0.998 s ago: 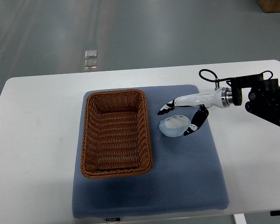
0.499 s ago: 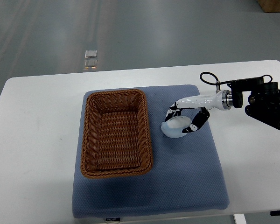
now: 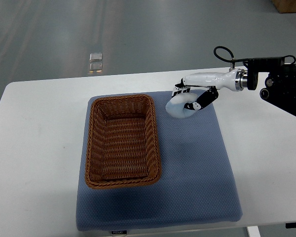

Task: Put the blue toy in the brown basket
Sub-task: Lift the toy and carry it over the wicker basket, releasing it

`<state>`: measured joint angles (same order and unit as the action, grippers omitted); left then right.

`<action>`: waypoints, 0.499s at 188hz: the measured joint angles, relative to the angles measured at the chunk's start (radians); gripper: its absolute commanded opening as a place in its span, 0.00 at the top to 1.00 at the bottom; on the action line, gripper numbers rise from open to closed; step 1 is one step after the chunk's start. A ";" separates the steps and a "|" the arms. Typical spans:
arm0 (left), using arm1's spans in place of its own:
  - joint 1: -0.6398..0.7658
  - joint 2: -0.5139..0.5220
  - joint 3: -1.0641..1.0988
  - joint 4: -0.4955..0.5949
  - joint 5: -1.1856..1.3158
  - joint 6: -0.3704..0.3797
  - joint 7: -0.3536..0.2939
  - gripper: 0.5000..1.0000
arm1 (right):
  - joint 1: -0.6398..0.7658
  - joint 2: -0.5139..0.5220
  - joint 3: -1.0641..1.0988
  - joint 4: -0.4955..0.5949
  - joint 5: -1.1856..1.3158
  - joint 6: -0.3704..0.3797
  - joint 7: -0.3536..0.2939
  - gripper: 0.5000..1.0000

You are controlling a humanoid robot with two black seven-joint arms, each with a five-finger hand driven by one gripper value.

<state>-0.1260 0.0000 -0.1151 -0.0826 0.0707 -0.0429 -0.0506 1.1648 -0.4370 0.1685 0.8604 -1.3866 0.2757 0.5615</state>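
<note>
The pale blue toy hangs in the air above the blue-grey mat, just right of the basket's far right corner. My right hand is shut on it, fingers curled over its top and side, the white forearm reaching in from the right edge. The brown wicker basket lies on the left half of the mat with nothing in it. My left arm does not show.
A blue-grey mat covers the middle of the white table. The arm's black wrist housing and cable sit over the table's right end. Grey floor lies beyond the far edge.
My right hand closed around the blue toy on the mat, then lifted it up and toward the far side. The toy now hangs off the mat; the basket has not moved.
</note>
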 measured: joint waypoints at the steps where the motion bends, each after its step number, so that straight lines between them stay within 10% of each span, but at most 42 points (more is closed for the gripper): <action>1: 0.000 0.000 0.000 0.000 0.000 0.000 0.000 0.00 | 0.003 0.002 0.000 0.000 0.001 0.000 0.000 0.91; 60: -0.001 0.000 0.000 0.000 0.000 0.000 0.000 0.00 | 0.100 0.227 -0.045 -0.059 0.043 -0.005 -0.004 0.77; 94: -0.001 0.000 0.000 0.000 0.000 0.000 0.000 0.00 | 0.110 0.379 -0.078 -0.151 0.043 -0.017 -0.006 0.45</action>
<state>-0.1274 0.0000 -0.1150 -0.0828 0.0705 -0.0429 -0.0506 1.2750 -0.0582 0.0902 0.7097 -1.3439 0.2589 0.5558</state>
